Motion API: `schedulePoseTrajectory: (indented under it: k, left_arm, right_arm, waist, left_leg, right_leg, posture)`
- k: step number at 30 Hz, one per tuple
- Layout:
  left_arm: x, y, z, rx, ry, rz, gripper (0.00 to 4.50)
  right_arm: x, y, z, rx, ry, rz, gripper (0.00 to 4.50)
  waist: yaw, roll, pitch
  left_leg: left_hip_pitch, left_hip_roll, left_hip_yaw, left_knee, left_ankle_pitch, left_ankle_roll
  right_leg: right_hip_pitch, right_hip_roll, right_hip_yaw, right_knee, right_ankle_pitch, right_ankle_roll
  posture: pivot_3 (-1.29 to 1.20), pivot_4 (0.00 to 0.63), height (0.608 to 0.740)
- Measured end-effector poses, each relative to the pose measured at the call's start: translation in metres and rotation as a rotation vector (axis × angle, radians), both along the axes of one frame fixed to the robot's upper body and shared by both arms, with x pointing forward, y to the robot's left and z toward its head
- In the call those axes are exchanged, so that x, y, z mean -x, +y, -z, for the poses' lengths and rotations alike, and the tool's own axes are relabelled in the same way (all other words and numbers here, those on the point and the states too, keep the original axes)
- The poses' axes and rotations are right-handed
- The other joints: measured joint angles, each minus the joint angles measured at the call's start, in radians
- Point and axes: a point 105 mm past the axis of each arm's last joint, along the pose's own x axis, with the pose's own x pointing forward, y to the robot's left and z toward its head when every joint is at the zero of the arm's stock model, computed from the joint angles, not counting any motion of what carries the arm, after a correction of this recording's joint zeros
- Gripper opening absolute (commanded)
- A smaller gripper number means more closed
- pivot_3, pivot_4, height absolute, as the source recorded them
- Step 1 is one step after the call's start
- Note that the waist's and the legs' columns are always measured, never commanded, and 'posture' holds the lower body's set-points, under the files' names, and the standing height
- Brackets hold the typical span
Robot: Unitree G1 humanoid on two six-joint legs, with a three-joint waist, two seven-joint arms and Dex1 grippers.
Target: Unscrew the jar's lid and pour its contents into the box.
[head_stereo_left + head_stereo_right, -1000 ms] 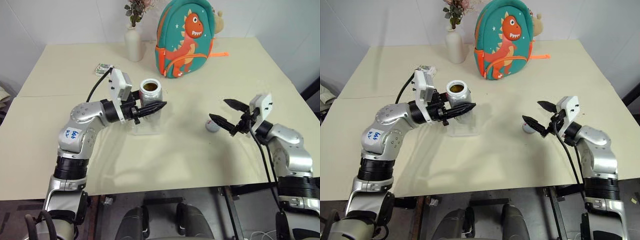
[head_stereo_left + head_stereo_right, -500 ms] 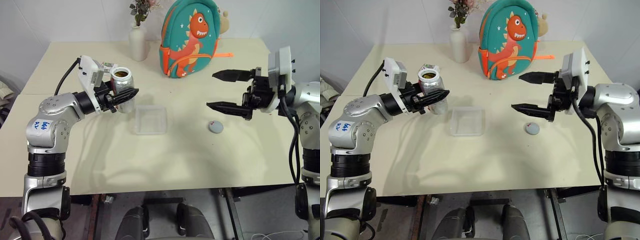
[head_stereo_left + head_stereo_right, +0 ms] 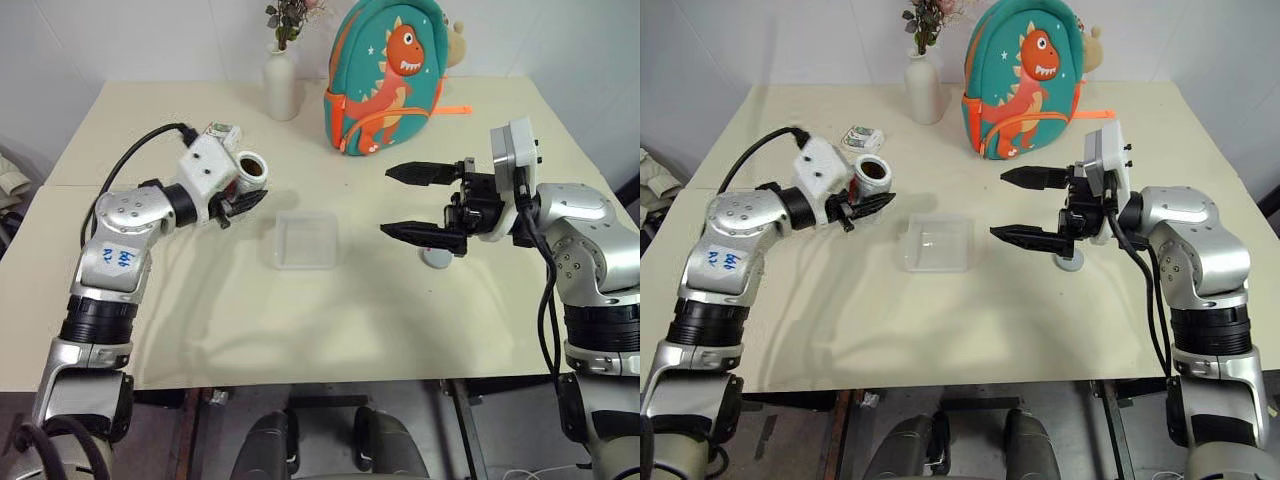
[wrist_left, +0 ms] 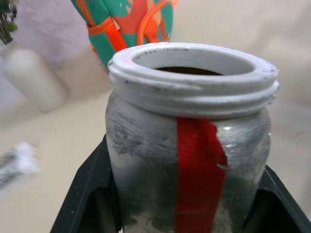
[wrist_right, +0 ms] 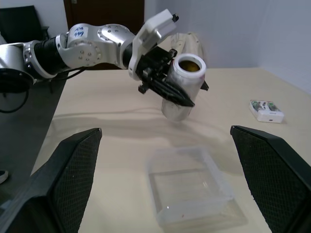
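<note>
Left pincer swung aside, jar tilted

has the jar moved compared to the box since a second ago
Yes. The jar was over the box; now it is held off to the box's left and tipped.

Bare table surrounds the box; right end effector seemingly overhangs the lid.
</note>
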Motion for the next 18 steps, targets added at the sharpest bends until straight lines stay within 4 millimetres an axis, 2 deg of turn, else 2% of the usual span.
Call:
schedulePoseTrajectory:
  k: [5,8,10,13,18]
  left_arm:
    - [-0.013,-0.028,-0.025,-0.446,-0.369,0.008,2.05]
    - [-0.014,-0.035,-0.032,-0.742,-0.611,0.021,2.05]
    - [-0.017,-0.033,-0.027,-0.941,-0.737,0.044,2.05]
    - [-0.019,-0.034,-0.013,-1.142,-0.850,0.114,2.05]
    - [-0.020,-0.038,-0.009,-1.277,-0.943,0.170,2.05]
  right_arm:
    - [-0.005,0.003,0.001,-0.048,0.014,0.025,4.47]
    - [-0.007,0.002,0.002,-0.081,0.025,0.052,4.47]
    - [-0.008,0.000,0.004,-0.118,0.047,0.071,4.47]
    - [-0.010,0.000,0.007,-0.152,0.063,0.095,4.47]
    - [-0.010,-0.001,0.005,-0.223,0.067,0.143,4.47]
  waist:
    - [0.001,0.000,0.000]
    - [-0.002,0.000,0.000]
    - [-0.003,0.000,0.000]
    - [-0.001,-0.001,0.000]
    - [0.000,-0.001,0.000]
  left_leg:
    - [-0.002,0.001,0.003,-0.001,-0.002,0.003]
    - [-0.002,0.001,0.012,0.000,-0.001,0.009]
    - [-0.002,0.002,0.020,0.000,-0.002,0.010]
    - [-0.003,0.003,0.022,0.002,-0.003,0.012]
    - [-0.005,0.003,0.023,0.008,-0.009,0.020]
  right_leg:
    - [-0.003,0.000,0.000,0.002,0.000,0.000]
    - [-0.009,0.000,-0.002,0.008,0.000,0.000]
    - [-0.013,-0.001,-0.002,0.011,0.000,0.000]
    - [-0.014,-0.001,-0.002,0.012,0.000,0.000]
    - [-0.014,-0.002,-0.001,0.013,0.001,0.001]
  posture:
    - [0.00,0.150,0.740]
    - [0.00,0.150,0.740]
    - [0.00,0.150,0.740]
    - [0.00,0.150,0.740]
    - [0.00,0.150,0.740]
